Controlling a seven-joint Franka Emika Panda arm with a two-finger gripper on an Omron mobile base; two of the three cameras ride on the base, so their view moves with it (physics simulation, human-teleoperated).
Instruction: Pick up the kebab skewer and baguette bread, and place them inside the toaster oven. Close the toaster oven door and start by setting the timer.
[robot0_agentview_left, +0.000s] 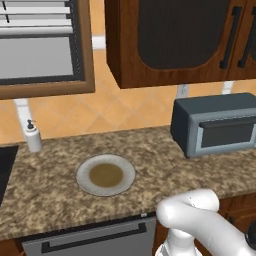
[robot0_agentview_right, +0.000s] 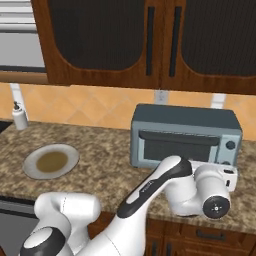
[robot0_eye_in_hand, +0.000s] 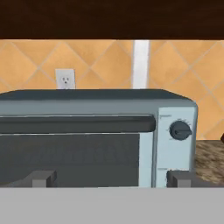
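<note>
Claw (robot0_eye_in_hand: 109, 178) level, fingers apart, facing toaster oven (robot0_eye_in_hand: 87, 135)

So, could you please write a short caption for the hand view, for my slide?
Hand camera faces the toaster oven: door closed, one knob at right, wall outlet behind.

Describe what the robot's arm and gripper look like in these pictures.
The arm is made of glossy white, rounded tube-like segments with dark grey to black bands and round caps at the joints. One link carries a long dark stripe with small pale lettering, too small to read. The hand is a white block. The gripper ends in two small, square, dark grey fingertips. No cables are visible.
</note>
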